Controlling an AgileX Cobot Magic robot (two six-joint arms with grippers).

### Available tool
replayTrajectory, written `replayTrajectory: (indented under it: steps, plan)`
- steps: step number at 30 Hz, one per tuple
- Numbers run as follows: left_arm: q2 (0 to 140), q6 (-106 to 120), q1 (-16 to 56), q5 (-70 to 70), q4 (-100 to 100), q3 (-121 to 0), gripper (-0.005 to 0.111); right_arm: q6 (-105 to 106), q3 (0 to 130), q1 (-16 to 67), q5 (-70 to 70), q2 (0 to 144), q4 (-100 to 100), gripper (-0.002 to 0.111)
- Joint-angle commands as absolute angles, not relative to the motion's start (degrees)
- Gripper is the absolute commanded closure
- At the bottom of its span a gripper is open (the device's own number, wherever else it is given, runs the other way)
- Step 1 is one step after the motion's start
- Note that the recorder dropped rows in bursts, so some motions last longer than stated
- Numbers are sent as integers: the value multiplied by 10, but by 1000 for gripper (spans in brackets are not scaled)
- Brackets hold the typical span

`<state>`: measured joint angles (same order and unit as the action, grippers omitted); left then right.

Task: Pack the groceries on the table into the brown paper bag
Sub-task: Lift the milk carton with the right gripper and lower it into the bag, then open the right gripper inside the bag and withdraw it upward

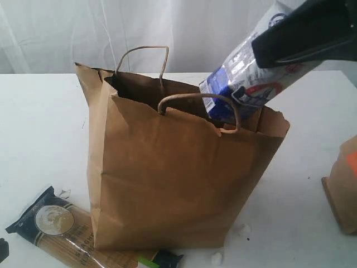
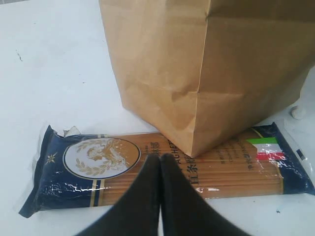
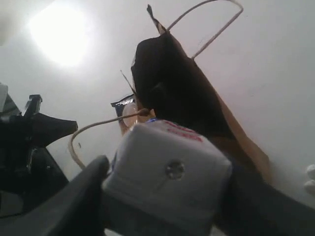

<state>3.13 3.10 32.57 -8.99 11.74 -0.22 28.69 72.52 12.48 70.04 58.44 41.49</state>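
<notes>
The brown paper bag stands upright and open on the white table. My right gripper is shut on the small white-blue carton, held tilted with its lower end inside the bag's mouth. The right wrist view shows the carton between my fingers, above the bag. The spaghetti pack lies flat at the bag's front left, partly under its corner. My left gripper is shut and empty, held well above the table, short of the spaghetti pack and the bag. Bottle, jar and can are out of view.
The brown pouch with orange label stands at the right edge of the exterior view. Small white scraps lie on the table by the bag's front right corner. A white curtain hangs behind the table.
</notes>
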Motion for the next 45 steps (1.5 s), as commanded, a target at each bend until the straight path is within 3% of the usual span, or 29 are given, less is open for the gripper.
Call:
replayTrajectory:
  steps: [1, 18, 45]
  plan:
    - [27, 28, 327, -90, 119, 0, 107, 299, 725, 144, 666, 608, 427, 108]
    - [27, 28, 327, -90, 119, 0, 107, 312, 725, 180, 616, 694, 404, 108]
    - [27, 28, 327, -90, 119, 0, 107, 313, 749, 180, 615, 696, 372, 108]
